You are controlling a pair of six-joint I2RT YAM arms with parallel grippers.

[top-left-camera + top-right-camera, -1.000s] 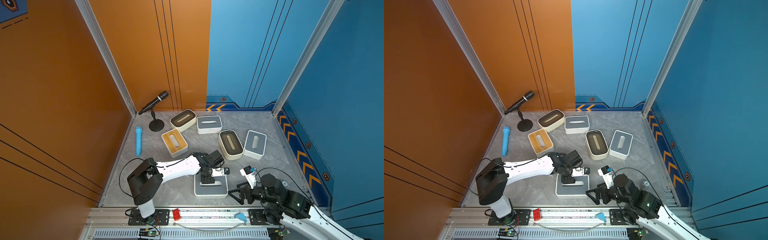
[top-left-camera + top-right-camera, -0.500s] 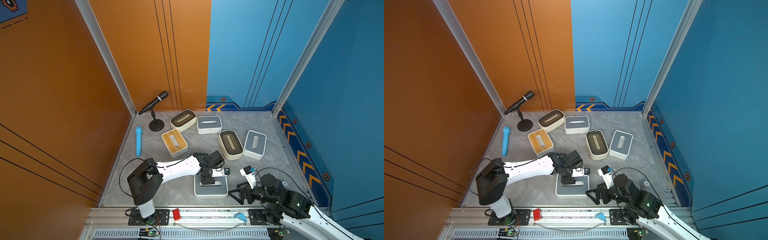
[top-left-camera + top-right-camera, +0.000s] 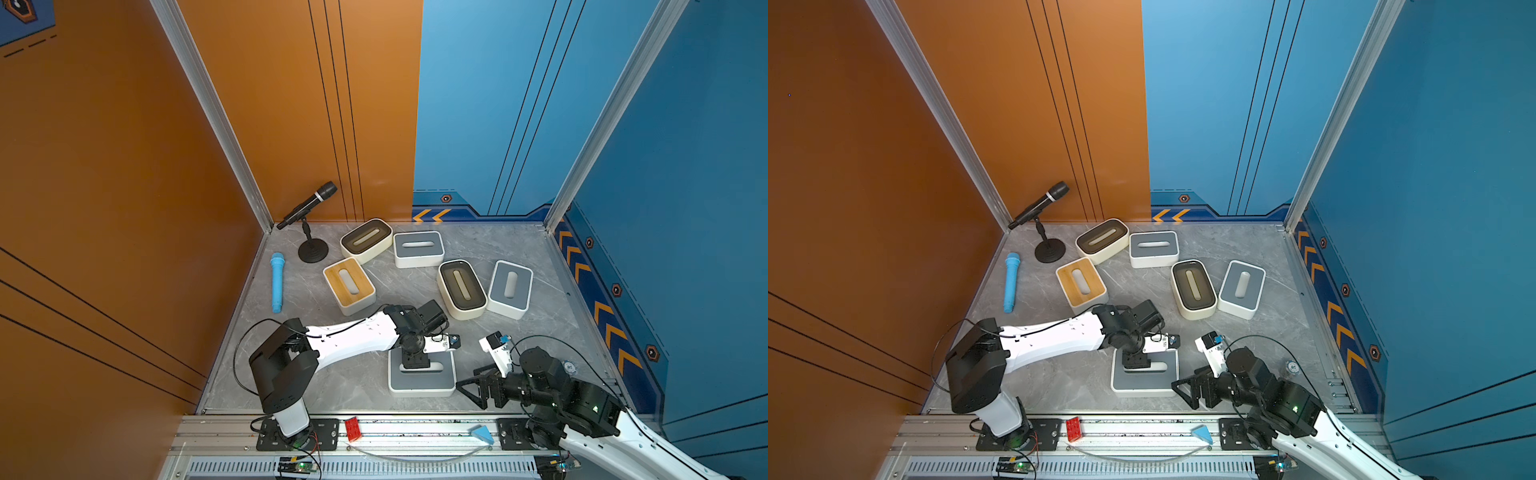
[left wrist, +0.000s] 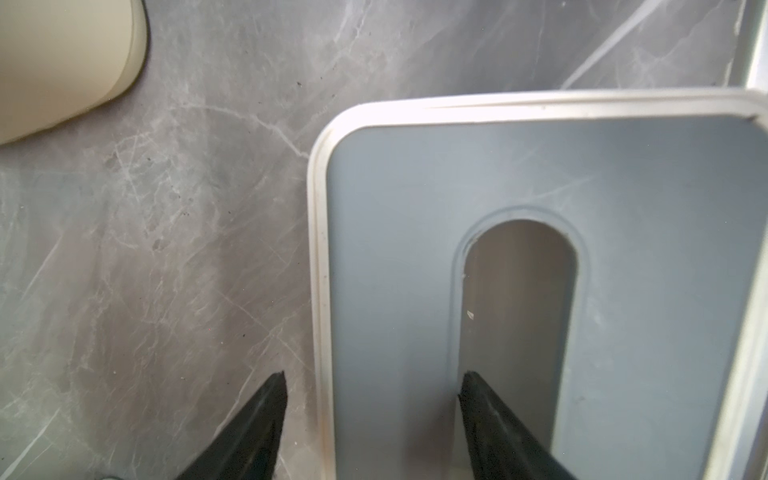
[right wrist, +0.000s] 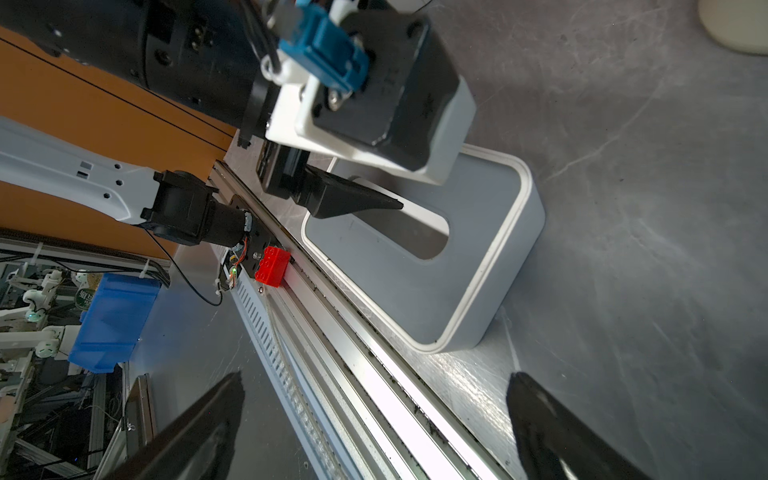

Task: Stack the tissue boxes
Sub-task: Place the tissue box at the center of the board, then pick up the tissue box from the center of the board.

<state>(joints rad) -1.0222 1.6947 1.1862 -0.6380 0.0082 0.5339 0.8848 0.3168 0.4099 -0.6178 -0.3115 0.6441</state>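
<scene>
Left wrist view: left claw (image 4: 374,378) is standing spread, its two black fingers (image 4: 257,432) straddling one long wall of the shallow white plastic tissue box with the grey oval-slotted lid (image 4: 623,187). One finger is reaching into the slot. The other is hanging outside the rim, with a sliver of grey marbled desk (image 4: 166,249) showing between it and the wall, so no pinch is visible. This box is sitting flat on the desk directly under the claw, with nothing stacked on it.

Right wrist view: right claw (image 5: 376,376) is standing wide apart, pinching nothing. The same grey-lidded box (image 5: 415,299) is lying just ahead of it, beside the aluminium rail (image 5: 353,324) where a red toy brick (image 5: 272,266) is resting.

Both top views: five more tissue boxes are lying singly beyond the left claw (image 3: 413,361), none on another.
- The white box with the light bamboo lid (image 3: 349,284) and a rounded cream box with a dark brown lid (image 3: 462,289) are sitting nearest the claw.
- A grey-lidded white box (image 3: 510,289) is touching that brown-lidded one.
- Farther out, a second brown-lidded box (image 3: 365,240) and a third grey-lidded box (image 3: 417,248) are sitting side by side.
- A black microphone on a round stand (image 3: 307,205) and a blue toy microphone (image 3: 277,282) are sitting well apart from both claws.
</scene>
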